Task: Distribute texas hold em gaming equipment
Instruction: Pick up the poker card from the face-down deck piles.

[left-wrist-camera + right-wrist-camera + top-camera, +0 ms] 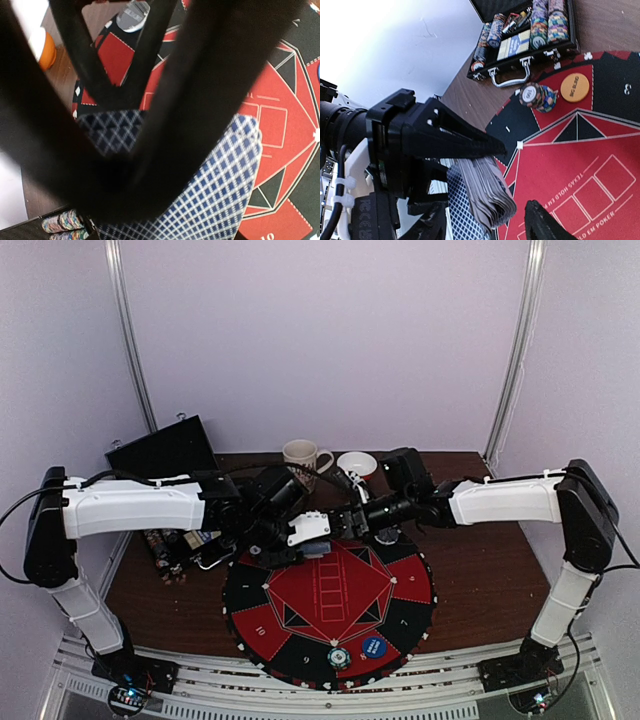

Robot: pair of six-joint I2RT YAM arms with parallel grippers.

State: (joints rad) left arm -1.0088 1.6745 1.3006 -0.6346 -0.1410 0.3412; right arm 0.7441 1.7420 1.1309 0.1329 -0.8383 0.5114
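Observation:
My left gripper [322, 538] is shut on a deck of playing cards [318, 545] with blue-and-white checked backs, held above the far-left part of the round mat [330, 610]. In the left wrist view the card back [220, 190] fills the lower frame behind my blurred dark fingers [100, 75]. In the right wrist view the deck [487, 190] fans out under the left gripper's finger [470, 140]. My right gripper [485, 220] is open with the deck's edge between its jaws; one fingertip [537, 220] stands apart from the cards. An orange disc [574, 87] and a chip stack [537, 95] lie on the mat.
The open black case [525, 40] with rows of striped chips stands at the left [165, 450]. A mug [305, 455] and a white bowl [357, 465] stand at the back. A blue disc [372, 647] and a chip [338, 657] lie on the mat's near edge.

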